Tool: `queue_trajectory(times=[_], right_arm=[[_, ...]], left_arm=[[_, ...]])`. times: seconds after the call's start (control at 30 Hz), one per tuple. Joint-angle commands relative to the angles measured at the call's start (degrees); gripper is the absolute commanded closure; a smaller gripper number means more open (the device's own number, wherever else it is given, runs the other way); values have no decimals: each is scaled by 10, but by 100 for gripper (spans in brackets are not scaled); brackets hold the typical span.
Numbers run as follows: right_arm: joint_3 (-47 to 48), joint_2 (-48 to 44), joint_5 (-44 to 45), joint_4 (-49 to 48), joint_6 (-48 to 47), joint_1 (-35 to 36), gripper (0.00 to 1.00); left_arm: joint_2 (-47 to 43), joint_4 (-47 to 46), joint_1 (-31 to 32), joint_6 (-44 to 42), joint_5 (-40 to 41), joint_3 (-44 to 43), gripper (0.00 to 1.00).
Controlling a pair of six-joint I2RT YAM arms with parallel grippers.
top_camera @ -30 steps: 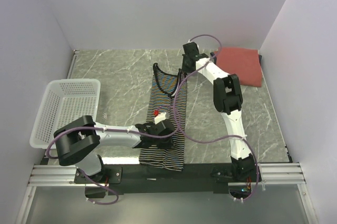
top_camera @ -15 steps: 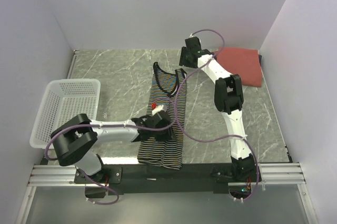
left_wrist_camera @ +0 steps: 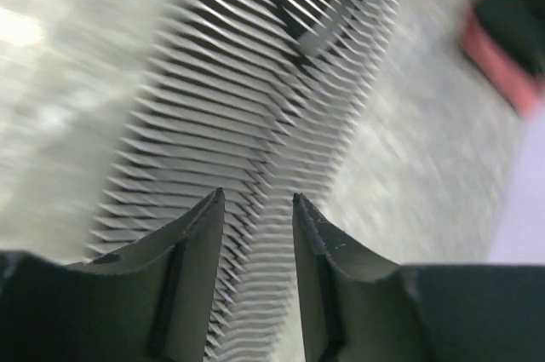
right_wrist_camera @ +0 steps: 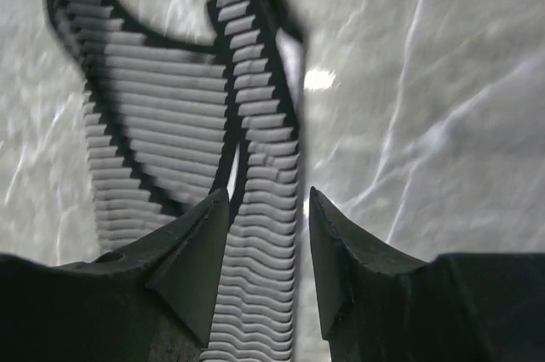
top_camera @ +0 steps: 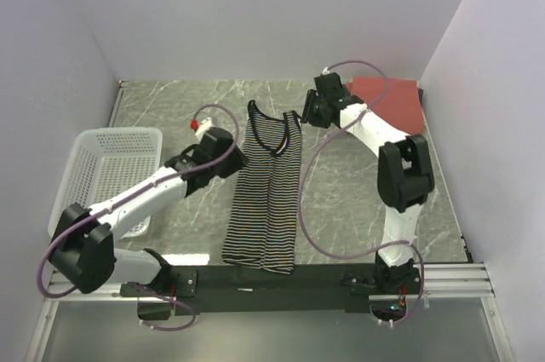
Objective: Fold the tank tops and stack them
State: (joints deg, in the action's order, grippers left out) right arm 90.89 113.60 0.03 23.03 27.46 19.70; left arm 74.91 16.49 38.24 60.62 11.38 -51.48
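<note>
**Striped top lay in a long strip, both grippers empty above it**

The black-and-white striped tank top [top_camera: 266,196] lay along the middle of the marble-patterned table [top_camera: 358,183], doubled lengthwise into a narrow band. Its straps pointed to the far side and its hem lay at the near edge. The left gripper [top_camera: 228,158] hung just left of its upper half, and the right gripper [top_camera: 306,112] hung by the right strap. In both wrist views the jaws stood moderately apart with nothing between them.

The cloth looked thin, light and limp. It would likely sag from any single pinch, and the stacked layers could slide apart. The two hem corners, or both corners of the strap end, seemed the best places to grip, taken together through every layer so the band could fold across evenly.

Two tank tops were visible: the striped one and a rust-red top [top_camera: 390,100], folded in the far right corner. No tan one could be made out. One white mesh basket [top_camera: 89,136] stood at the left.
</note>
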Motion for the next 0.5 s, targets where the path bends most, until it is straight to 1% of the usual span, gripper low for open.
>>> queue_trajectory(times=[0.0, 0.1, 0.17, 0.2, 0.23, 0.3, 0.43, 0.47], right_arm=[[-100, -54, -18, -54, 27, 17, 51], [-136, -52, -20, -66, 24, 24, 53], [-135, -40, -26, -62, 26, 25, 59], [-132, -26, -40, -63, 25, 25, 60], [-126, -16, -45, -62, 24, 25, 62], [-101, 12, -44, -48, 22, 26, 62], [-54, 60, -43, -18, 12, 24, 62], [-26, 71, -42, -8, 8, 24, 63]], left_arm=[[30, 24, -49, -30, -7, -6, 59], [71, 10, -69, -38, -10, -18, 60], [105, -8, -84, -40, -7, -28, 61], [121, -9, -91, -40, -17, -48, 62], [151, -8, -99, -41, -23, -59, 63], [182, -6, -100, -45, -24, -84, 64], [206, -5, -103, -52, -17, -99, 63], [211, -4, -105, -55, -18, -102, 63]])
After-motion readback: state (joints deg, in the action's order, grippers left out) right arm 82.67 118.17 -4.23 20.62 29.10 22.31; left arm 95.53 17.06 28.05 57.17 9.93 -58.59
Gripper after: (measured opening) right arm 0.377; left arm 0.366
